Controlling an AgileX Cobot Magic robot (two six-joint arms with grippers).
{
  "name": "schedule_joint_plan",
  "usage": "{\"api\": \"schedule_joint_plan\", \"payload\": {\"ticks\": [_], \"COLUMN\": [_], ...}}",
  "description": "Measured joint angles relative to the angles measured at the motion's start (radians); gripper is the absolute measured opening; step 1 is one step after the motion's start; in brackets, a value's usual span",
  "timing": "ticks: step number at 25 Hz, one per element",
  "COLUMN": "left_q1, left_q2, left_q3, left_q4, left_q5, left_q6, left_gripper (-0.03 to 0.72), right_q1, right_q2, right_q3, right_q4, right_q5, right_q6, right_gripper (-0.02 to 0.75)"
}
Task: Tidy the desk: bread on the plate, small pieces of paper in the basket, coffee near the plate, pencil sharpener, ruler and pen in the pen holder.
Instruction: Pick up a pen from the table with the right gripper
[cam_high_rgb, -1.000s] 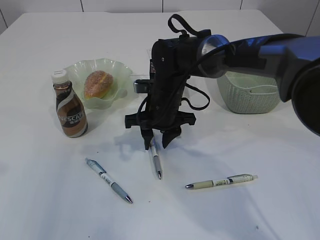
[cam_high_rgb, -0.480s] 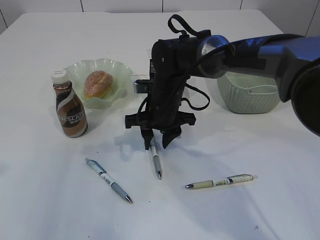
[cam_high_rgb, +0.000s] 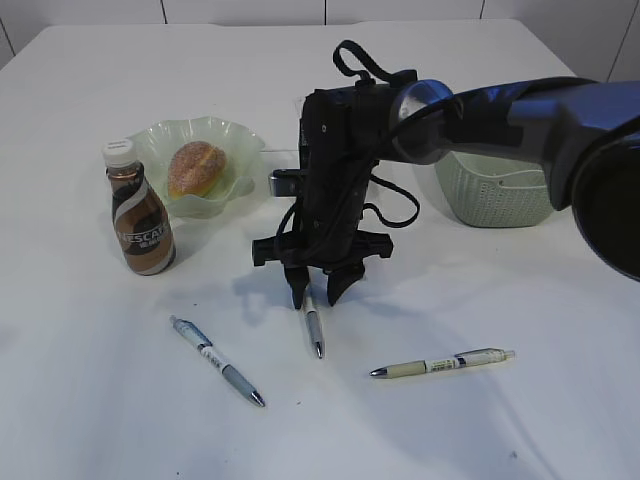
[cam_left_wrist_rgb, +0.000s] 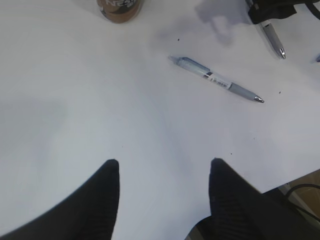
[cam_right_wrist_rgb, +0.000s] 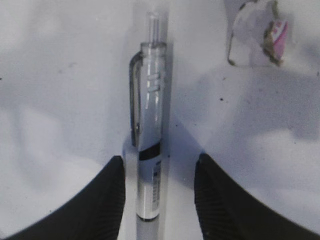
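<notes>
The right tool (cam_high_rgb: 317, 288) points down at the middle of the white bench (cam_high_rgb: 90, 400), its fingers spread on either side of the middle pen (cam_high_rgb: 313, 325) — the clip end lies between the tips, with a gap showing on both sides, so nothing is gripped. The left tool (cam_left_wrist_rgb: 162, 192) hangs released over bare bench at the near left, holding nothing. A second pen (cam_high_rgb: 217, 361) lies near left of the first; a third pen (cam_high_rgb: 443, 363) lies near right. The bread (cam_high_rgb: 197, 167) sits in the plate (cam_high_rgb: 160, 139) at the far left, with the coffee (cam_high_rgb: 139, 212) upright just beside it. The basket (cam_high_rgb: 495, 190) stands at the far right — partly behind the right arm.
</notes>
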Motion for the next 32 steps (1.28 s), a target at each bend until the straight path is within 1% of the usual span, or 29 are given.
{"api": "schedule_joint_plan", "payload": {"ticks": [4,7,11,17,19,25,32], "left_q1": [0.000,0.000,0.000,0.000,0.000,0.000,0.000], "left_q2": [0.000,0.000,0.000,0.000,0.000,0.000,0.000], "left_q3": [0.000,0.000,0.000,0.000,0.000,0.000,0.000], "left_q4": [0.000,0.000,0.000,0.000,0.000,0.000,0.000], "left_q5": [0.000,0.000,0.000,-0.002,-0.002,-0.002,-0.002], "left_q6": [0.000,0.000,0.000,0.000,0.000,0.000,0.000], "left_gripper": [0.401,0.401,0.402,0.401,0.401,0.401,0.402], "right_q1": [0.000,0.000,0.000,0.000,0.000,0.000,0.000], "right_q2": [0.002,0.002,0.002,0.002,0.002,0.007,0.013], "right_q3": [-0.002,-0.002,-0.002,-0.002,-0.002,-0.014,-0.108], "right_q4": [-0.012,-0.024,-0.051,-0.072,-0.074,-0.082,-0.112], "right_q5": [0.011,0.019,0.039,0.048,0.049,0.079,0.107], "right_q6": [0.000,0.000,0.000,0.010,0.011,0.012,0.012], "right_gripper": [0.372,0.338,0.221,0.112,0.092,0.089,0.089]}}
